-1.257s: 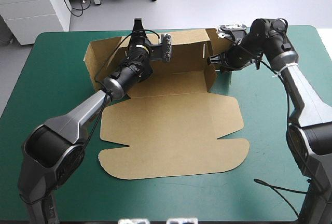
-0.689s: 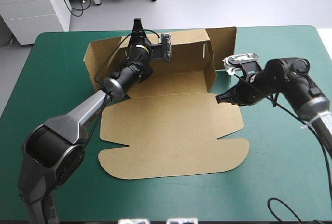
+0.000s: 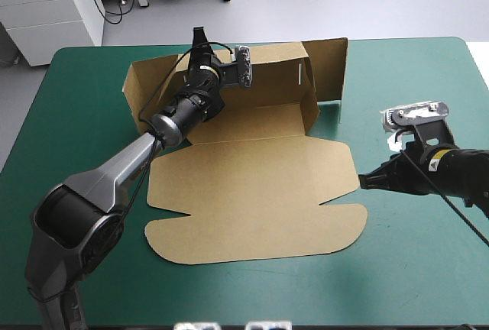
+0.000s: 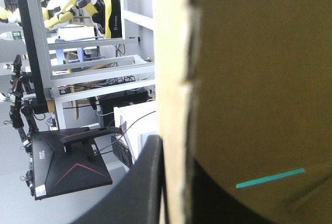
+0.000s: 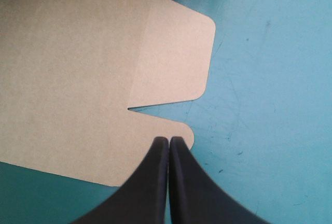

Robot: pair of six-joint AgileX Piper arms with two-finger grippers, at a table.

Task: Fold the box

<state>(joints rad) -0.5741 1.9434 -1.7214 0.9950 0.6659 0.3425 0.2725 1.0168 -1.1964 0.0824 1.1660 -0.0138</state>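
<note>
Pinching the box's [image 3: 252, 124] raised far wall, the left end effector [image 3: 200, 42] held board between nearly closed fingers. A pull there could have buckled that wall or dragged the box, which sat mid-worktop [image 3: 84, 116] toward the far edge. Right of the flat lid [image 3: 252, 208], the right end effector [image 3: 363, 180], closed and empty, had open room.

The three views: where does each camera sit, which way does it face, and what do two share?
High view: above and behind the robot, looking down on box and table; both arms show.
Left wrist view: at the raised back wall, facing the room; left gripper shut on it.
Right wrist view: above the lid's flaps, looking down; right gripper shut.
The high view shows those flaps too.
</note>
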